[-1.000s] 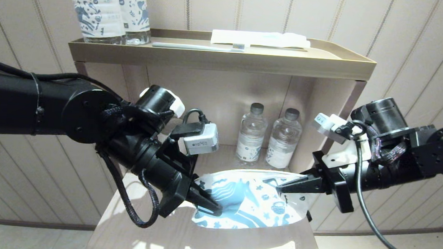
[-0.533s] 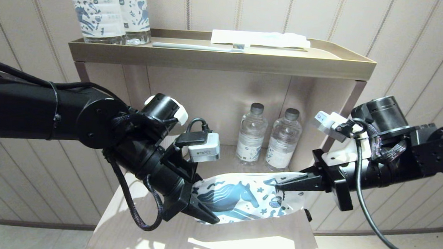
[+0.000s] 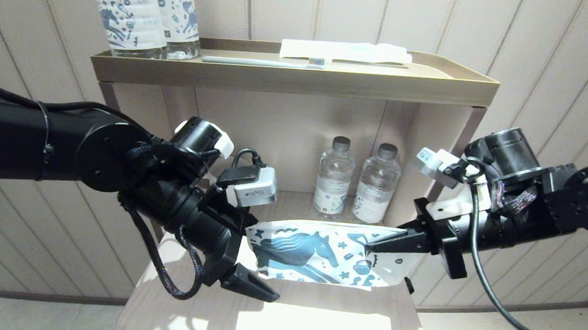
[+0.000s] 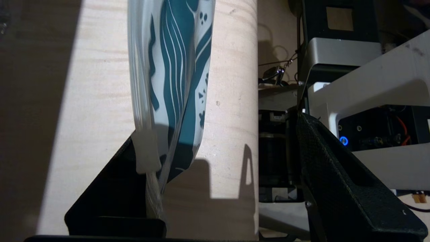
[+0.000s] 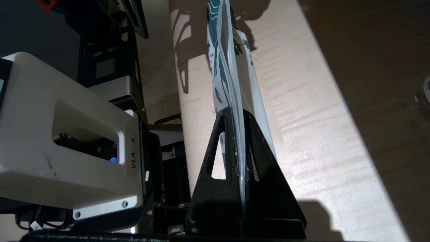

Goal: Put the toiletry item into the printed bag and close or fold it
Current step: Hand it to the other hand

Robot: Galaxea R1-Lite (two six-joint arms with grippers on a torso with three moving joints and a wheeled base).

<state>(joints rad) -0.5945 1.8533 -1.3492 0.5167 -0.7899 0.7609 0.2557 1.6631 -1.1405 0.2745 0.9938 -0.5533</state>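
Two grippers meet at the printed bag (image 3: 319, 256), which hangs stretched above the pale wooden table (image 3: 284, 317), in front of the shelf unit. The right gripper (image 3: 370, 248) pinches the bag's right end, its fingers closed flat on the plastic. The left gripper (image 3: 250, 256) sits at the bag's left end with its fingers spread wide; in the left wrist view the bag's edge lies against one finger (image 4: 114, 188) while the other stands well apart, so nothing is clamped there.

To do this step well, I judge the right gripper should hold firm and level while the left gripper backs off cleanly, so the slack plastic does not snag or twist.

Whether anything is inside the bag I cannot tell; it looks flat and thin edge-on. A toothbrush (image 3: 262, 61) and a white packet (image 3: 344, 51) lie on the shelf's top tray (image 3: 294, 78), beside two labelled bottles (image 3: 147, 16) at its left. Two smaller bottles (image 3: 357, 181) stand in the open compartment below.
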